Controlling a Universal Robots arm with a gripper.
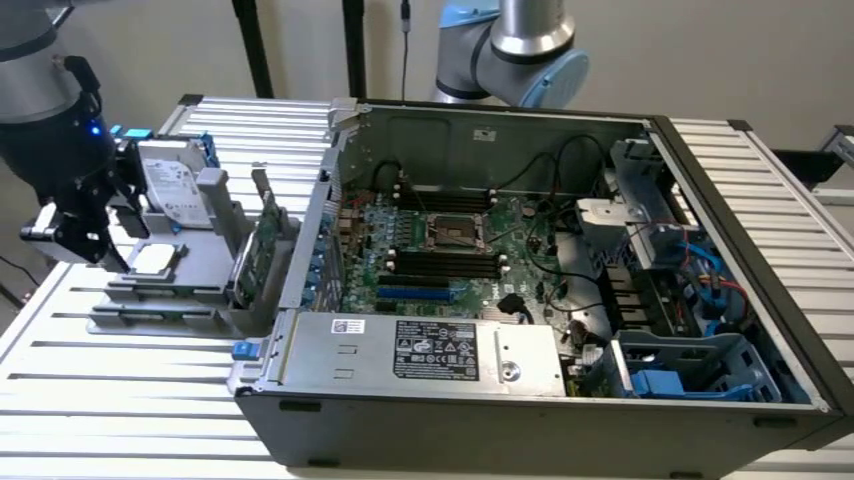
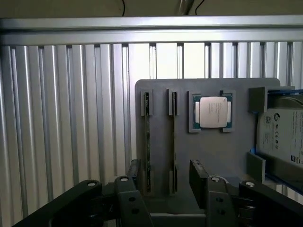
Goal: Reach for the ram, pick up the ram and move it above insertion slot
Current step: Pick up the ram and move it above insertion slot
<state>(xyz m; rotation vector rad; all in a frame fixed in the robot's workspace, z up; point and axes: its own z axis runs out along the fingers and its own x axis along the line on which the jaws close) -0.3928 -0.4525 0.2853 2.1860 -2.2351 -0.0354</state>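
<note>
In the wrist view, two thin green ram sticks stand on edge in narrow slots of a grey holder plate: one stick and a second. My gripper is open above them, with both sticks' near ends between its dark fingers. Nothing is held. In the exterior view my gripper hangs over the grey holder at the exterior view's left, outside the computer case. The black memory slots lie on the motherboard inside the open case.
A silver processor and a hard drive sit on the same holder. An upright green card stands between holder and case. The case holds cables, a power supply and a blue drive cage. The table is slatted aluminium.
</note>
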